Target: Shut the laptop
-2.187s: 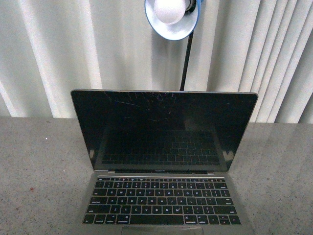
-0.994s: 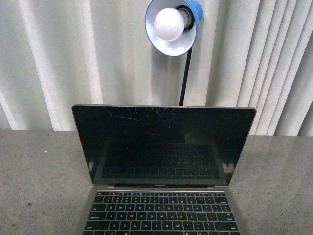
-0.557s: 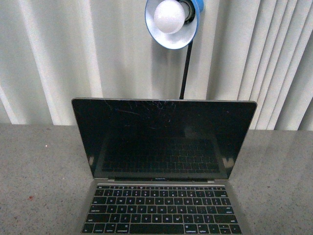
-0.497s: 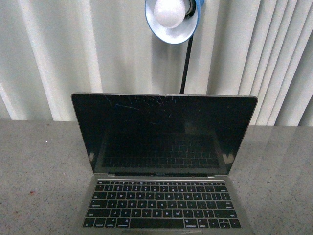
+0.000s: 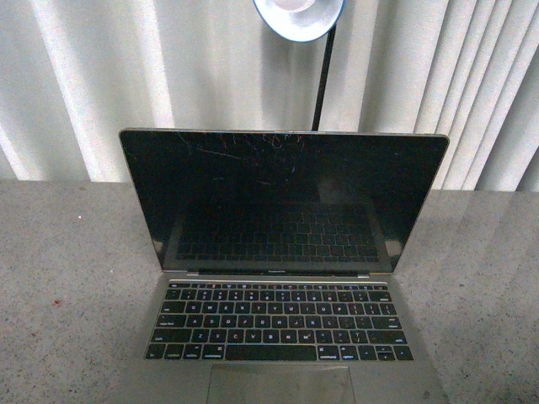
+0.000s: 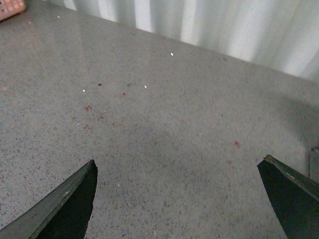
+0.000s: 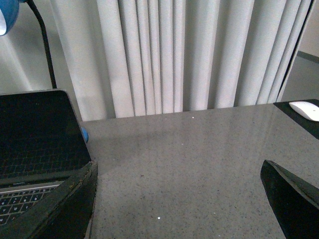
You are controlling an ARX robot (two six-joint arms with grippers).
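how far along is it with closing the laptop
Nothing looks done yet: the laptop is wide open, its screen standing upright. In hand: nothing. The left gripper hangs open above the table, the right gripper is open off to the laptop's side, and neither arm shows in the front view. Left to do: reach the screen's top edge and fold it down.

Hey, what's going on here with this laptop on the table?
A two-armed robot is set to close the laptop, but nothing is touching it. The laptop stands open on the grey table, its dark screen cracked near the top, a blue lamp behind it. The left gripper and right gripper are both open and empty, the left over bare table, the right off to the laptop's side.
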